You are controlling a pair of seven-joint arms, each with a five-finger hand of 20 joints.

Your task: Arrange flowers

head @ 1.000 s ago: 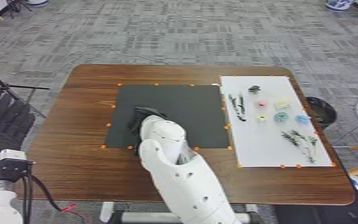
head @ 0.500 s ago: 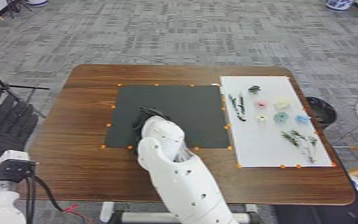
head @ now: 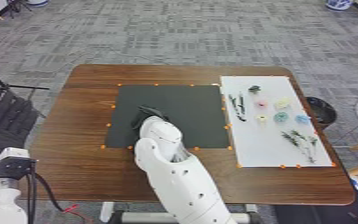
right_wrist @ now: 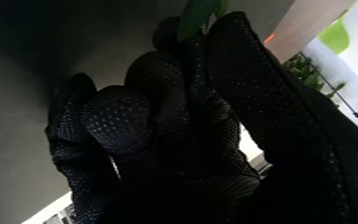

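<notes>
Jutting from right hand, between thumb and fingers: green leaf.

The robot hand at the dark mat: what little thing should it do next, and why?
I would have the right robot hand ease down and lay the green leaf on the dark mat. The leaf sits pinched between thumb and fingers, and the head view shows that hand at the mat, away from the flowers on the white sheet.

Readable text: none | labels, brands: none legible | numbers: none legible | signs: none legible
</notes>
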